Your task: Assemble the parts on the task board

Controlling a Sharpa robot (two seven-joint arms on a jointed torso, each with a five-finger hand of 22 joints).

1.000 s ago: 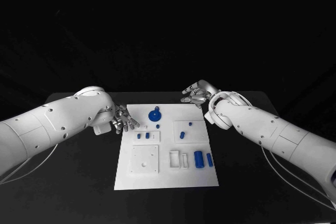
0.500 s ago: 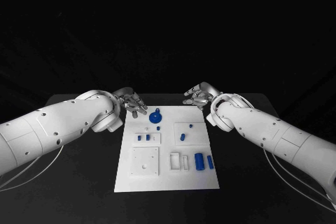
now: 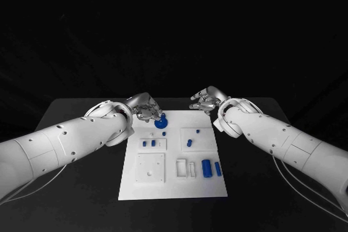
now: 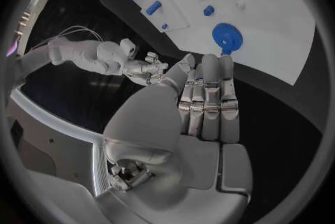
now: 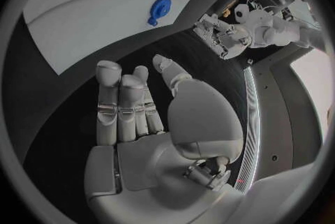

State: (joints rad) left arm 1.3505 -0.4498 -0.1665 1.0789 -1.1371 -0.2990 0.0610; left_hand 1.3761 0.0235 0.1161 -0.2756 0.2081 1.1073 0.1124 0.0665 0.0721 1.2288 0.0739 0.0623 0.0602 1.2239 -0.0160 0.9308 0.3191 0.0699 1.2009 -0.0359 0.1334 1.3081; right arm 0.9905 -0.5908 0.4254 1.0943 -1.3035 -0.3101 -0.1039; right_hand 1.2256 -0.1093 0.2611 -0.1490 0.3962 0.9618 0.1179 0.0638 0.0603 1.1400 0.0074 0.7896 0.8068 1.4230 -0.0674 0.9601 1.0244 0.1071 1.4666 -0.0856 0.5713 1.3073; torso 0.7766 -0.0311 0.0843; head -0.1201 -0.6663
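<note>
R hand [image 5: 150, 118] empty, fingers bent | blue gear [image 5: 159, 8] on task board [image 5: 84, 17] | L hand [image 5: 220, 34] beyond

Matt white task board [image 3: 170, 184] that looks like plastic, smooth blue plastic-looking gear [image 3: 159, 123] just beside the left hand [image 3: 146, 109] of brushed silver metal, matt black table [image 3: 72, 191]

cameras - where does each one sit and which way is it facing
Head view: on the robot's head, looking down at the task board; both arms, left hand and right hand show.
Left wrist view: behind the left hand, facing the board's far end; the right hand shows too.
Right wrist view: behind the right hand, facing the board.
All three share the blue gear.
</note>
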